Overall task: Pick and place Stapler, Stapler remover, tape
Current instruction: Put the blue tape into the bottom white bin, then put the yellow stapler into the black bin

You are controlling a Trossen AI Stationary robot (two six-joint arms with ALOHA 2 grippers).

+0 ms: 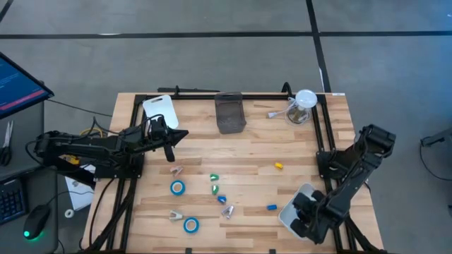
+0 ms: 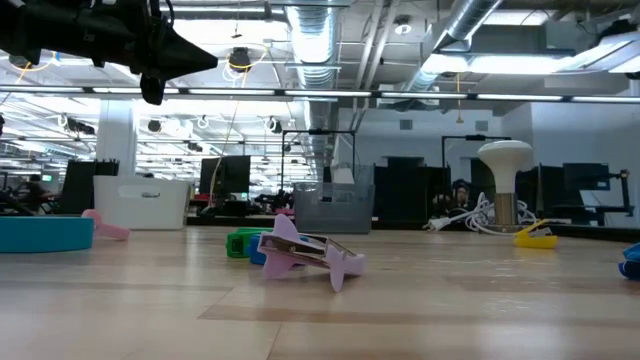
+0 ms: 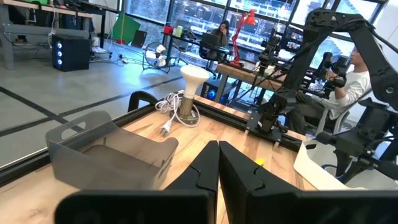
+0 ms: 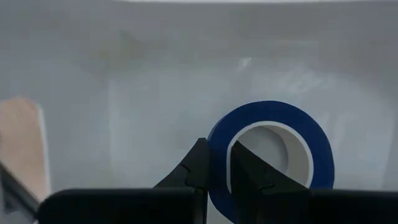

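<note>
Currently right gripper [image 4: 214, 168] pinches wall of blue ring-shaped tape roll with white core [image 4: 273, 158], one finger inside core, one outside, over white plastic tray [image 1: 300, 201] at table's 4 o'clock corner. Two more blue tape rolls [image 1: 177, 188] lie at 7 o'clock. Judgement: roll light, stiff, smooth-sided; wall pinch suits, slip possible. Left gripper [image 3: 217, 165] closed, empty, raised at 10 o'clock.

Left arm stretched in from the table's left edge, held above the surface, left gripper [image 1: 171, 143] with fingers [image 3: 205, 171] pressed together — nothing between them. Right arm folded at the near right corner, wrist angled down, right gripper [image 4: 216, 167] low — fingers pinching the wall of a roll of tape [image 4: 271, 160].
</note>
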